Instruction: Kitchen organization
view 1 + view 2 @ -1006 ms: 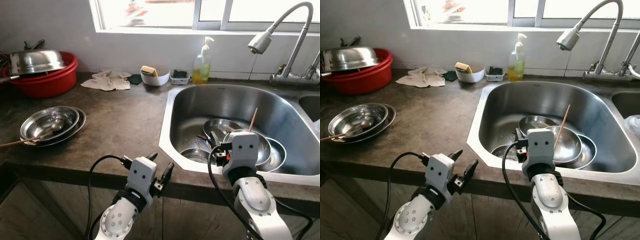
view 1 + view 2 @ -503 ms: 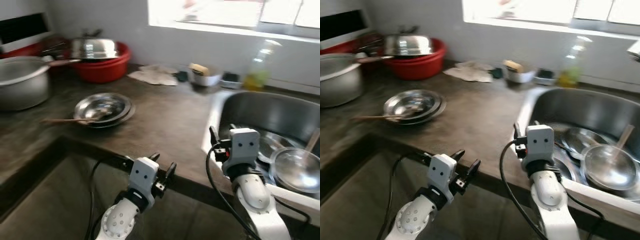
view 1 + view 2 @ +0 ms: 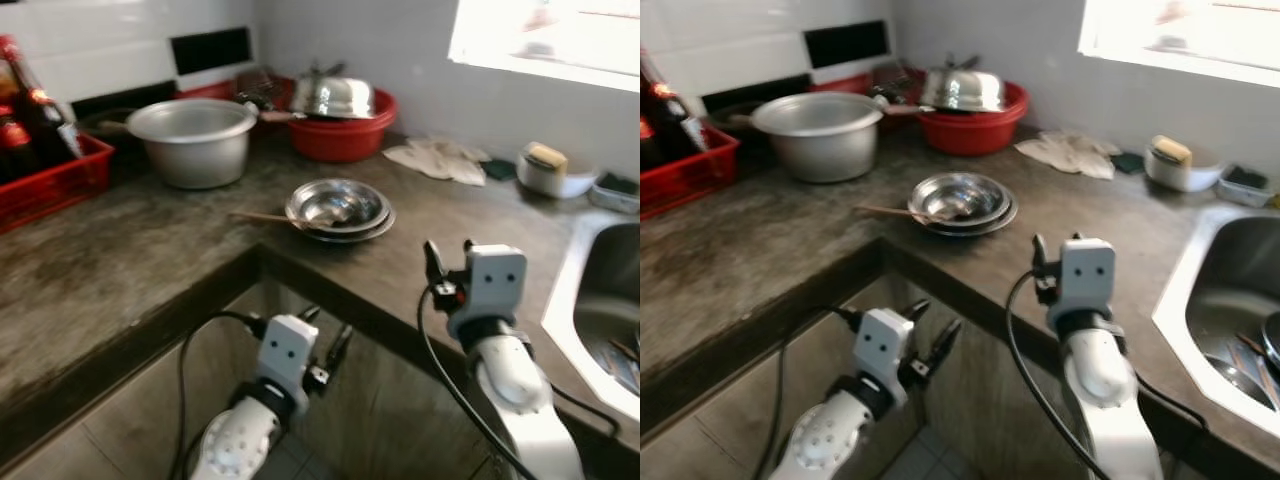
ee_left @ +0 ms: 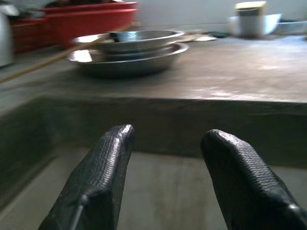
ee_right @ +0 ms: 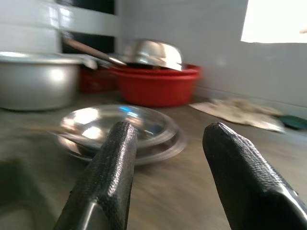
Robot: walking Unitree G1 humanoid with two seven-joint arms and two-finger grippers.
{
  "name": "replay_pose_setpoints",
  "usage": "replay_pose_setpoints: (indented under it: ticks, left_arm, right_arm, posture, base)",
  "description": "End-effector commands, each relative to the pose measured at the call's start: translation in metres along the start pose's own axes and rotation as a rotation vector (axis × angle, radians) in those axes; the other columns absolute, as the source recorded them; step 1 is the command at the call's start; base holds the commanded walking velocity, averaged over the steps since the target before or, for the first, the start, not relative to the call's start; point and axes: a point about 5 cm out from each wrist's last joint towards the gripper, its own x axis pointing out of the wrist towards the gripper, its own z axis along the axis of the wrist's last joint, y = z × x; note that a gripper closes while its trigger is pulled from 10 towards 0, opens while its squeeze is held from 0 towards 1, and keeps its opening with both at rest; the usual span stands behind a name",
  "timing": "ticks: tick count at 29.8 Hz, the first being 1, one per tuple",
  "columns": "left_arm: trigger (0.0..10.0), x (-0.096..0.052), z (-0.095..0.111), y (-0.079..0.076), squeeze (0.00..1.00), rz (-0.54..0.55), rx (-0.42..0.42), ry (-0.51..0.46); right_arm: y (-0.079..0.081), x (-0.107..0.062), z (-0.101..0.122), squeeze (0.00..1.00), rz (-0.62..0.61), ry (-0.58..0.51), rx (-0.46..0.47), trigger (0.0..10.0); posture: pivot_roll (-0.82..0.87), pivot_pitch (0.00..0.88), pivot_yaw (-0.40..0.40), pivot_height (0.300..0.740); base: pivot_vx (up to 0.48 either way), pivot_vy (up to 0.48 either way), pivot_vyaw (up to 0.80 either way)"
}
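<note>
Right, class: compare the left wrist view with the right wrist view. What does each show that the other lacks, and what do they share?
Left wrist view: the open left claw, the counter's front edge and a white bowl holding a sponge. Right wrist view: the open right claw, a silver pot, a steel lid and a crumpled cloth. Shared: the stacked steel bowls and red basin.

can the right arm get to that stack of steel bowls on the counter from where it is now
Probably yes: the right gripper is open, above the counter and pointed at the steel bowls, with bare countertop between them.
</note>
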Motion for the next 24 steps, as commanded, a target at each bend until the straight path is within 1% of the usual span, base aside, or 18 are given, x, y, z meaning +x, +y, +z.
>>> replay_pose_setpoints:
  ticks: [1,3,6,9,12,13,14,16,20,22,24]
  left_arm:
    - [10.0,0.002,0.002,-0.005,0.0,-0.01,0.001,-0.01]
    - [10.0,0.002,0.002,-0.004,0.0,-0.008,0.007,-0.01]
    - [10.0,0.002,0.002,-0.005,0.0,-0.005,0.007,-0.012]
    - [10.0,0.001,0.001,-0.005,0.0,0.004,0.001,-0.005]
    - [10.0,0.001,0.001,-0.005,0.0,0.004,0.0,-0.004]
    - [10.0,0.0,0.001,-0.005,0.0,0.004,-0.001,-0.001]
    - [10.0,0.0,0.001,-0.005,0.0,0.004,-0.001,-0.001]
    - [10.0,-0.001,0.0,-0.005,0.0,0.011,-0.002,0.007]
    - [10.0,-0.002,-0.001,-0.005,0.0,0.015,-0.002,0.008]
    - [10.0,-0.003,0.0,-0.005,0.0,0.016,-0.001,0.006]
    - [10.0,-0.003,0.0,-0.005,0.0,0.015,-0.002,0.01]
  right_arm:
    - [-0.009,0.002,0.0,0.0,-0.019,0.001,0.002,10.0]
    - [-0.011,0.008,0.003,0.0,-0.013,-0.005,0.017,10.0]
    - [-0.012,0.011,0.004,0.0,-0.006,-0.009,0.027,10.0]
    - [-0.014,0.018,0.004,0.0,0.027,-0.005,0.057,10.0]
    - [-0.014,0.02,0.004,0.0,0.041,-0.004,0.064,10.0]
    - [-0.012,0.023,0.004,0.0,0.073,-0.006,0.074,10.0]
    - [-0.012,0.023,0.004,0.0,0.073,-0.006,0.074,10.0]
    - [-0.008,0.028,0.003,0.0,0.105,-0.009,0.076,10.0]
    - [-0.007,0.032,0.003,0.0,0.106,-0.008,0.09,10.0]
    - [-0.007,0.035,0.005,0.0,0.102,-0.008,0.088,10.0]
    - [-0.01,0.04,0.007,0.0,0.08,-0.01,0.111,10.0]
  posture:
    - [0.03,0.0,-0.015,0.74]
    - [0.03,0.0,-0.017,0.74]
    - [0.03,0.0,-0.02,0.74]
    - [0.03,0.0,-0.023,0.74]
    - [0.04,0.0,-0.026,0.74]
    - [0.04,0.0,-0.033,0.74]
    - [0.04,0.0,-0.033,0.74]
    - [0.05,0.0,-0.037,0.74]
    - [0.05,0.0,-0.04,0.74]
    - [0.05,0.002,-0.039,0.74]
    - [0.05,0.005,-0.039,0.74]
  base:
    - [0.0,0.0,0.0]
    - [0.0,0.0,0.0]
    - [0.0,0.0,0.0]
    - [0.0,0.0,0.0]
    - [0.0,0.0,0.0]
    - [0.0,0.0,0.8]
    - [0.0,0.0,0.8]
    - [0.0,0.474,0.8]
    - [0.0,0.476,0.8]
    - [0.0,0.0,0.66]
    - [0.0,0.0,0.0]
